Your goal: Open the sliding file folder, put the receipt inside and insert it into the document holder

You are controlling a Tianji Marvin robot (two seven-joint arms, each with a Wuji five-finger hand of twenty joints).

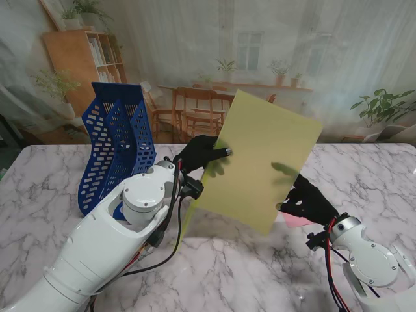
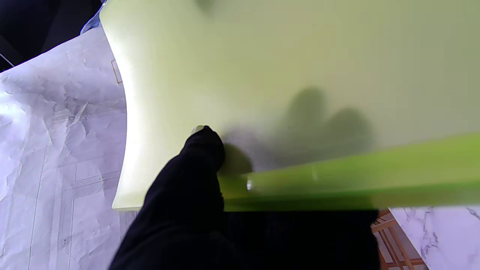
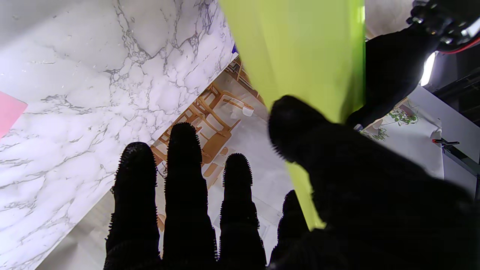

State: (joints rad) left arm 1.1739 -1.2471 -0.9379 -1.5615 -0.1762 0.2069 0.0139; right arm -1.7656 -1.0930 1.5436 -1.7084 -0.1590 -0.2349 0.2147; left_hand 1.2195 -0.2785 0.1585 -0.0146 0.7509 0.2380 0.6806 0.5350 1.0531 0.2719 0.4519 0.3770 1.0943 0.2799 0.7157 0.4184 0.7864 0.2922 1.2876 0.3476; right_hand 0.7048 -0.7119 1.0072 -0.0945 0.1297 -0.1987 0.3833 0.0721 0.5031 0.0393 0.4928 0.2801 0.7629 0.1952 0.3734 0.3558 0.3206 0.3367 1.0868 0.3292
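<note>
Stand view first: the yellow-green folder (image 1: 263, 159) is up off the marble table (image 1: 39, 188), tilted and held in the air between the two arms. The left robot hand (image 1: 203, 155), black-gloved, pinches the folder's left edge, with fingertips showing as dark shapes through the translucent sheet. The right robot hand (image 1: 305, 195) sits at the folder's lower right corner, one finger shadow showing through the plastic there. Peeking out beside that hand is a pink receipt (image 1: 296, 221), lying flat on the table, mostly hidden. Off to the left stands the blue mesh document holder (image 1: 117, 146), upright on the table, just beside the left arm. Over to the left wrist view: the folder (image 2: 262, 75) fills the frame, the thumb (image 2: 202, 150) of the left robot hand pressed onto its near face, other fingers showing as blurred shadows from behind, so it is clamped on the sheet; a brighter green strip (image 2: 356, 168) runs along the folder's edge. Right wrist view now: four fingers (image 3: 183, 180) of the right robot hand stand straight and slightly spread, while the thumb (image 3: 296, 127) is open beside the folder's (image 3: 300, 48) edge. The pink receipt (image 3: 9, 116) shows only as a corner on the table, well apart from those fingers.
</note>
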